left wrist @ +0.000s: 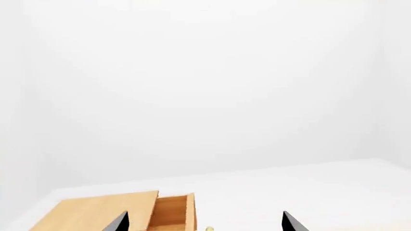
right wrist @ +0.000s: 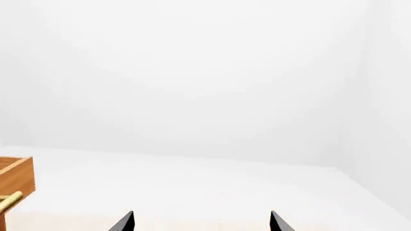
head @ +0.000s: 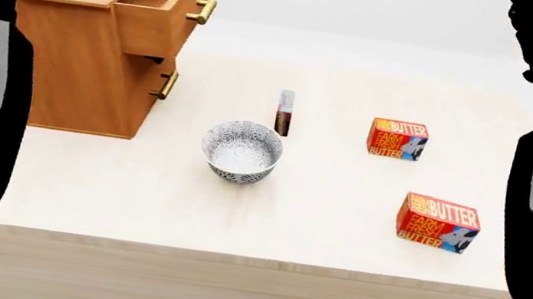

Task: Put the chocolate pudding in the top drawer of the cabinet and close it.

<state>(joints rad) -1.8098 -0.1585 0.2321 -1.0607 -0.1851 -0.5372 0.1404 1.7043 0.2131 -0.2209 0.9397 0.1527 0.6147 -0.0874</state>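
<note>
- Light-brown wood-grain panels formed the cabinet [head: 78,55] at the upper left of the head view; its top drawer [head: 161,8] already stood pulled out, brass bar handle forward.
- The chocolate pudding [head: 285,112], a thin dark red-brown box, stood upright mid-table just behind the patterned bowl [head: 241,151], so picking, placing and closing all remained.
- Two glossy butter boxes [head: 398,140] lay at right.
- The left gripper [left wrist: 205,222] and right gripper [right wrist: 202,221] each showed spread jaws, holding nothing.
</note>
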